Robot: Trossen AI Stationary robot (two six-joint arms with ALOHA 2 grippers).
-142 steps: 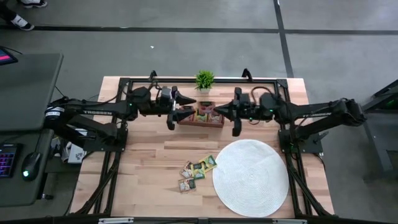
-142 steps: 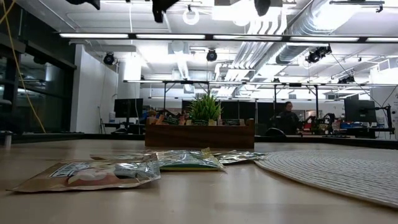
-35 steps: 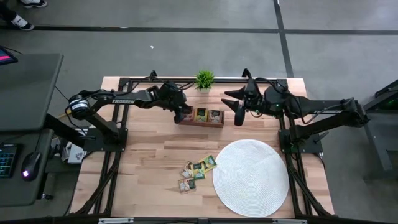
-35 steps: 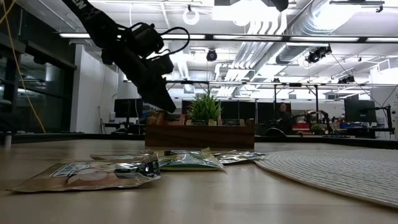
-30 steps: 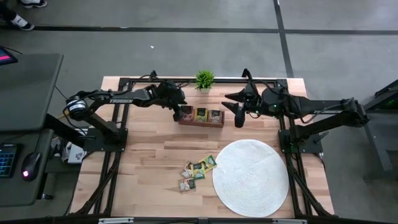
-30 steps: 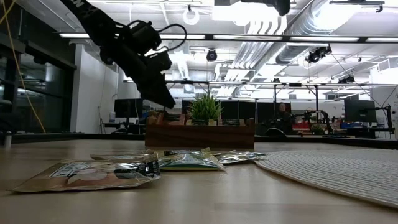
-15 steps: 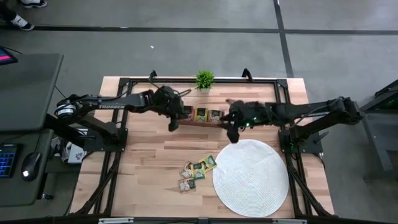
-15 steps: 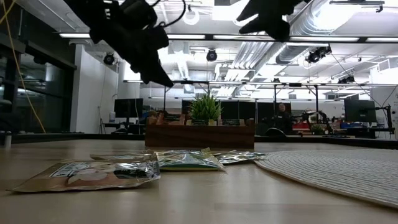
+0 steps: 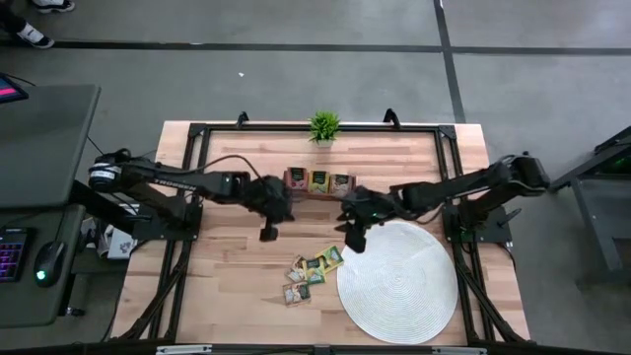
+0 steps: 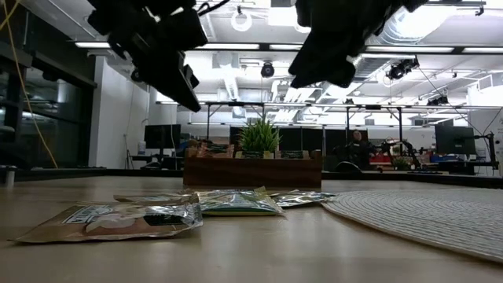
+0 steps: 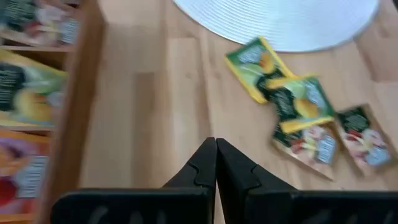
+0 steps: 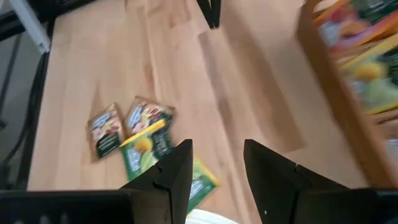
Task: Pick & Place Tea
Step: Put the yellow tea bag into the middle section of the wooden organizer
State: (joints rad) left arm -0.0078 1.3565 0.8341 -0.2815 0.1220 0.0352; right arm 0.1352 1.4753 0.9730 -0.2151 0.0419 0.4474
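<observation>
Several tea packets (image 9: 314,268), green, yellow and pink, lie flat on the wooden table beside the round white mat (image 9: 397,281); they also show in the left wrist view (image 11: 298,118) and the right wrist view (image 12: 134,134). More tea stands in the wooden box (image 9: 318,182) at the far side. My left gripper (image 9: 268,233) hangs shut and empty above bare wood, between box and packets. My right gripper (image 9: 353,240) hangs open and empty over the mat's far left rim, just right of the packets.
A small green potted plant (image 9: 323,125) stands behind the box at the far edge. The arms' black frame (image 9: 197,133) runs along the far and side edges. Bare wood (image 9: 227,266) lies left of the packets. In the low view both grippers hang above the packets (image 10: 118,220).
My left gripper has drawn back from the wooden box toward the table's near edge. My right gripper has come down from beside the box and gone toward the near edge and the left, toward the loose tea packets. The packets and the box have stayed put.
</observation>
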